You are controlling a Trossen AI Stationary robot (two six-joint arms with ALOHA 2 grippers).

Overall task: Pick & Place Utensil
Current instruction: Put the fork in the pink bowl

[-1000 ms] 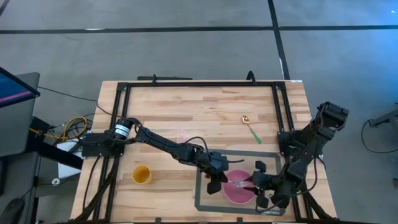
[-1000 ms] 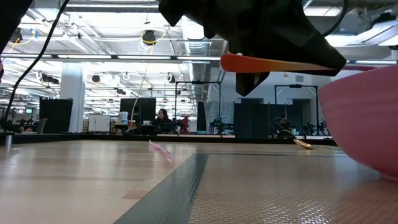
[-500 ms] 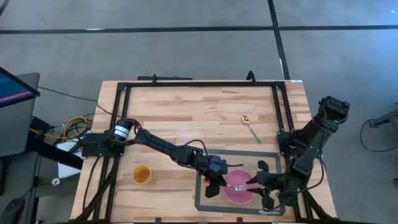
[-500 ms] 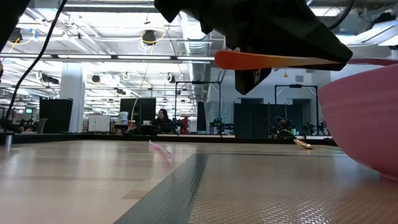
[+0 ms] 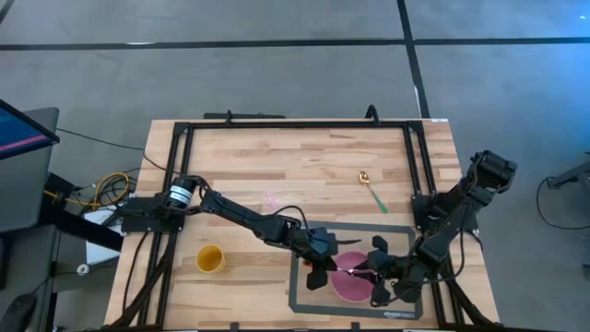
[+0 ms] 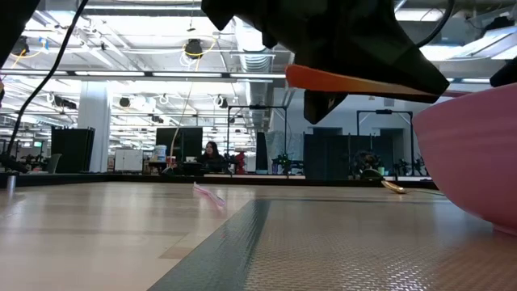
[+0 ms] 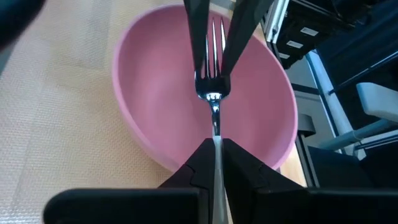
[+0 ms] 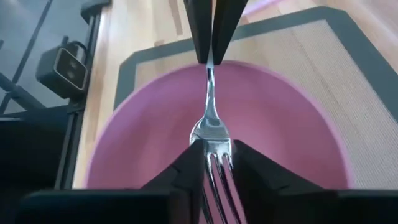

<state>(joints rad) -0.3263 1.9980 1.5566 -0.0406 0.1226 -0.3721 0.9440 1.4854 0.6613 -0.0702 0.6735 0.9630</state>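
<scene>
A silver fork (image 7: 213,93) hangs level over a pink bowl (image 7: 155,93) that sits on a grey mat (image 5: 302,293) near the table's near edge. My left gripper (image 5: 332,267) comes in from the table's left and is shut on the fork's handle. My right gripper (image 5: 371,276) comes in from the right, its fingers closing on the fork's head. In the low view, the bowl (image 6: 477,153) fills the right side, with the grippers dark above it. My left gripper pinches the fork's thin handle (image 7: 215,134) between its two fingers, slanting down from the table's left. The fork is lifted clear above the bowl. My right gripper is closing on the fork's head (image 8: 211,138), just behind the tines, with the tines between the fingers (image 8: 189,165). It comes slanting down from the table's right, along the fork and facing the left gripper.
A gold spoon with a green handle (image 5: 371,190) lies on the wood beyond the mat. A small pink item (image 5: 272,198) lies mid-table and a yellow cup (image 5: 210,259) stands near the left. A black frame (image 5: 295,123) borders the table.
My right gripper has moved toward the table's left, over the bowl and onto the fork's head. The left gripper and fork have stayed over the bowl.
</scene>
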